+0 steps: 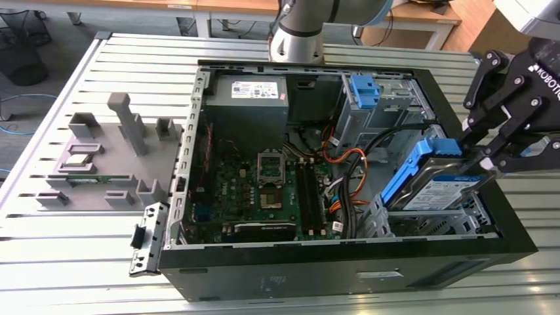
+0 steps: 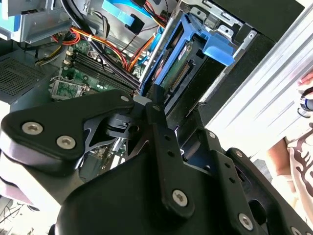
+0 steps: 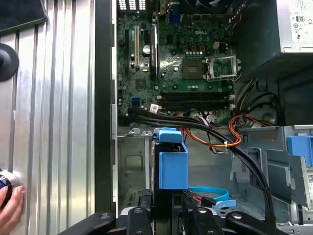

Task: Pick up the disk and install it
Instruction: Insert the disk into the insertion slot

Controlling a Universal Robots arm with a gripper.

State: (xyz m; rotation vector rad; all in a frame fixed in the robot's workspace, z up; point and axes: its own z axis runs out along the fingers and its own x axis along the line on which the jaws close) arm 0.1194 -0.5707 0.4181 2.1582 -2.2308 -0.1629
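Open computer case (image 1: 350, 266) lying on its side on a slotted metal table (image 1: 70, 262), described from the exterior view's left to its right. At the left, a group of grey plastic holders (image 1: 105, 157) is set out on the table, well apart from the work. Inside the case the motherboard (image 1: 262, 190) is laid bare, with the grey power supply (image 1: 249, 98) at the far end; neither is touched. Further right, a bundle of black and orange cables (image 1: 345, 164) is looped between the motherboard and the drive bays, just beside the disk. It may be judged the likeliest thing to be snagged. An empty blue bracket (image 1: 363, 88) is seen in the far bay. At the right, the disk (image 1: 442, 187), framed by blue rails, is held tilted, its lower end dipped toward the metal drive cage (image 1: 437, 220) and its upper end raised near the case's rim; it is not yet seated flat. The tilt is judged to let the rails be fed into the cage. The gripper (image 1: 481, 164) is closed onto the raised end, the disk being pinched between its fingers, as the first wrist view also suggests. In that view a person's hand (image 3: 10, 208) is rested on the table outside the case, clear of the arm.
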